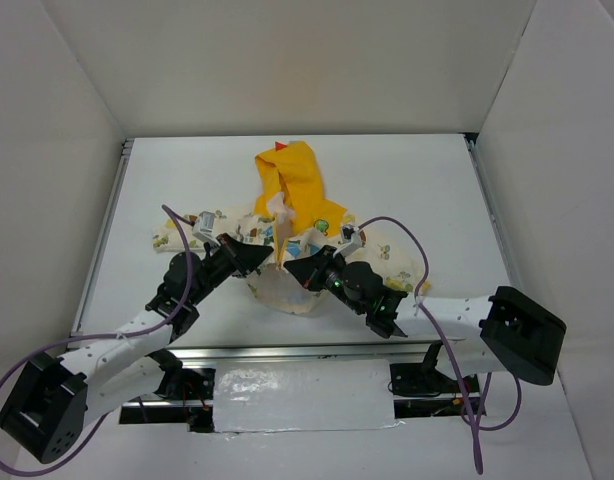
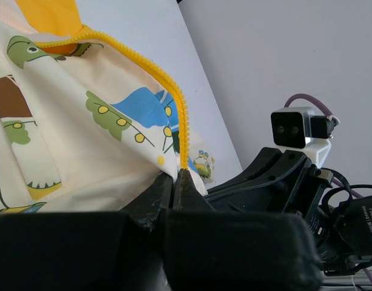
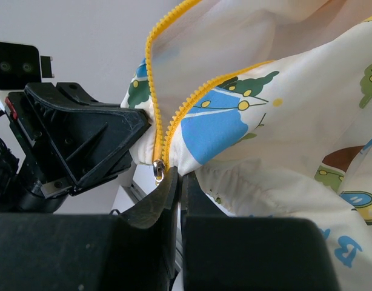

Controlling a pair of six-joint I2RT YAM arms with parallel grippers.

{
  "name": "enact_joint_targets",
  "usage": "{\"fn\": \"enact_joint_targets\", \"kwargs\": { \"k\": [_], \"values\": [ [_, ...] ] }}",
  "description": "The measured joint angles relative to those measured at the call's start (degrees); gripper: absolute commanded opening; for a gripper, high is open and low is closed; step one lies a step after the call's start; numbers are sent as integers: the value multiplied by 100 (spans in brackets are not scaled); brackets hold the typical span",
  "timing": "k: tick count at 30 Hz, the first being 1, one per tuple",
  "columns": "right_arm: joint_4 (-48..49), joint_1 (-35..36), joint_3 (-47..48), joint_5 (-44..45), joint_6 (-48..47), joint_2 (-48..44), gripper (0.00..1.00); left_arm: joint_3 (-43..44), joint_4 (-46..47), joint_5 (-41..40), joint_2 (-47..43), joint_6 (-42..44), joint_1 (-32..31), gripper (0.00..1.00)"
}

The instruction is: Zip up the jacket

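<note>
Two arms reach in from 7 and 5 o'clock. One jacket (image 1: 297,185); left end effector (image 1: 264,262) and right end effector (image 1: 300,269) both clamped on its hem.

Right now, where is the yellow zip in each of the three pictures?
Top: zip at centre, a short yellow strip below the hood.
Left wrist: zip curving from upper left down to centre.
Right wrist: two zip strands meeting lower left of centre.
Shared landmark: the left pincer and right pincer, both shut on its lower end.
</note>
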Motion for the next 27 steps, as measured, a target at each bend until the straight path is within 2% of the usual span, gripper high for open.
{"fn": "enact_joint_targets", "kwargs": {
  "k": [27],
  "values": [
    [-125,-133,149,-66,227,118,0,-203,411,85,57,-144,17,0]
  ]
}}
